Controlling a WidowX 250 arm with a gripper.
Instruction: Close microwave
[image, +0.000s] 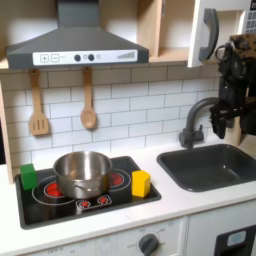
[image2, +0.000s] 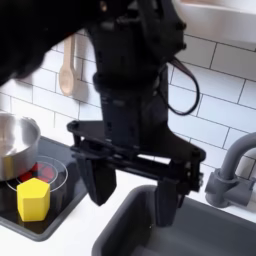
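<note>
Black arm links take up most of the second exterior view, from the top of the frame down to the gripper (image2: 135, 185) at lower centre, which points straight down. Its two fingers (image2: 100, 180) hang well apart, with open air between them, above the far left corner of the dark sink (image2: 130, 235) at the bottom of the frame. At lower left in the same view sits a yellow block (image2: 33, 199) on the black stovetop (image2: 55, 205), with a steel pot (image2: 15, 145) just behind it at the left edge. A grey tap (image2: 232, 170) curves up at the right edge, and a wooden spoon (image2: 66, 68) hangs on the white tile wall at upper left.

In the first exterior view the arm (image: 236, 85) shows at the right edge, upper middle of the frame, reaching down in front of the tiles above the sink; the fingers are too blurred here to judge. The pot sits in the middle of the stovetop with a green block (image: 28, 176) on its left and the yellow block on its right. Farther back, a wooden spatula (image: 38, 105) and the spoon hang below the grey hood (image: 75, 40). The microwave (image: 208, 30) is in the upper right corner, white, with its dark curved handle (image: 209, 36) standing out above the arm. No writing can be read anywhere.
</note>
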